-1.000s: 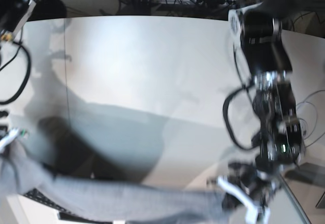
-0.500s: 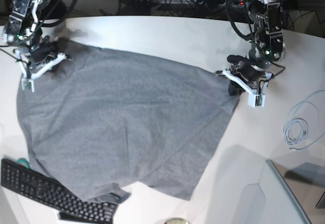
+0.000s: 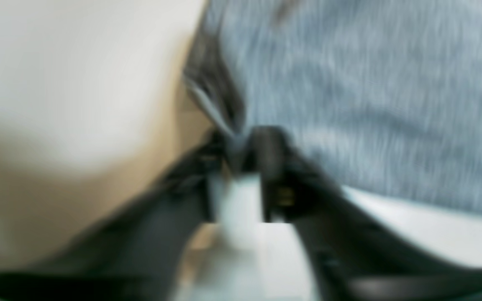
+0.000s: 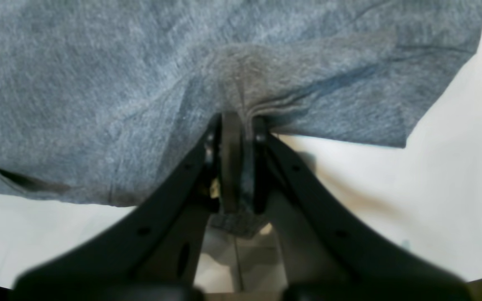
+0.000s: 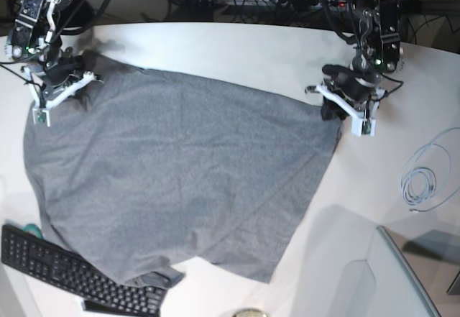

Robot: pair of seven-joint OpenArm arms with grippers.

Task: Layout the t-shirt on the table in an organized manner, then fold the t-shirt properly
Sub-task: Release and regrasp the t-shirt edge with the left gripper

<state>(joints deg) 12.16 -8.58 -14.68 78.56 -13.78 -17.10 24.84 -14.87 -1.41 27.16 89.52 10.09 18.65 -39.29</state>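
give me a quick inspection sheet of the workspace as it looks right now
surface: white table, bare along the far side and near right.
job's things: grey t-shirt spread mostly flat, one near edge curled under beside the keyboard.
clutter: black keyboard at the near left, partly under the shirt hem; small round object at the near edge, too cut off to identify.
grippers: right gripper jaws shut on a bunched shirt edge; left gripper at the opposite shirt edge, view too blurred to judge its jaws.
cables: coiled pale cable lying on the table's right side.
surroundings: dark tangle of wires and a power strip behind the table.
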